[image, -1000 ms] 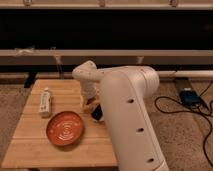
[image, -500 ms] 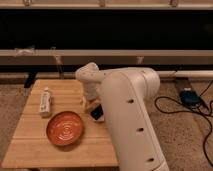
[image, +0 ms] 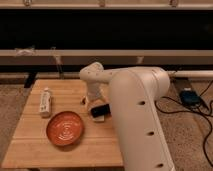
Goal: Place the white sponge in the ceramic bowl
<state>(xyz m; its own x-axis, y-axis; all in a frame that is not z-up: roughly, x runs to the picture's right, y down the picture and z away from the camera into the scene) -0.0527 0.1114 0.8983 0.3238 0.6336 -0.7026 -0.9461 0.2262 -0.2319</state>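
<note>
- The white sponge [image: 100, 119] shows as a small pale block at the centre of the frame, directly under a black block [image: 99, 110] and up against it.
- How wide the gripper stands, and whether it clamps the sponge, cannot be told.
- The orange-red ceramic bowl [image: 65, 129] sits just left of the sponge, apart from it, with nothing inside.
- A white bar-shaped object [image: 45, 101] lies at the upper left of the bowl.
- All rest on a wooden table [image: 40, 150].
- The white robot arm [image: 137, 120] fills the lower right.
- Dark cables [image: 200, 112] trail on the floor at the right.
</note>
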